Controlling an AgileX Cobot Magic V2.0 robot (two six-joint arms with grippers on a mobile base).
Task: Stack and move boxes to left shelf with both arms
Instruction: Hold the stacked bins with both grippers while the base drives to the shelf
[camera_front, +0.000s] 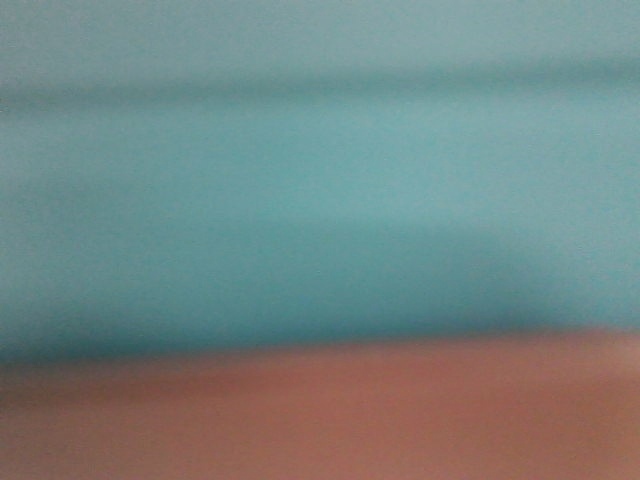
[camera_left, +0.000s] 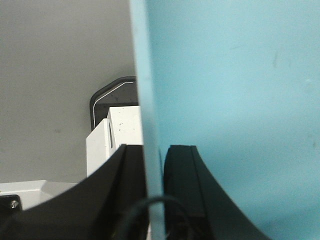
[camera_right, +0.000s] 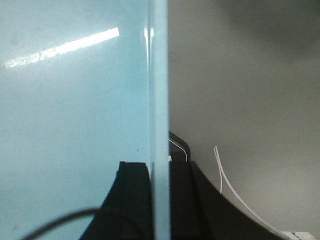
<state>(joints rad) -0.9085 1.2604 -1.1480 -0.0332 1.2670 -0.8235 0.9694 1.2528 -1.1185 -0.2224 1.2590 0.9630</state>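
The light blue box (camera_front: 320, 200) fills most of the front view, very close and blurred, with the salmon pink box (camera_front: 320, 420) as a band directly below it. My left gripper (camera_left: 154, 165) is shut on the blue box's side wall (camera_left: 148, 100), one finger on each face. My right gripper (camera_right: 159, 172) is likewise shut on the opposite wall (camera_right: 159, 75), with the box's inside (camera_right: 70, 125) to its left. The left shelf is out of view.
Grey floor (camera_left: 55, 75) lies beyond the left gripper, with a white block (camera_left: 117, 135) and a dark rounded part (camera_left: 112, 92) of the robot base. A thin white cable (camera_right: 225, 182) runs over grey floor right of the right gripper.
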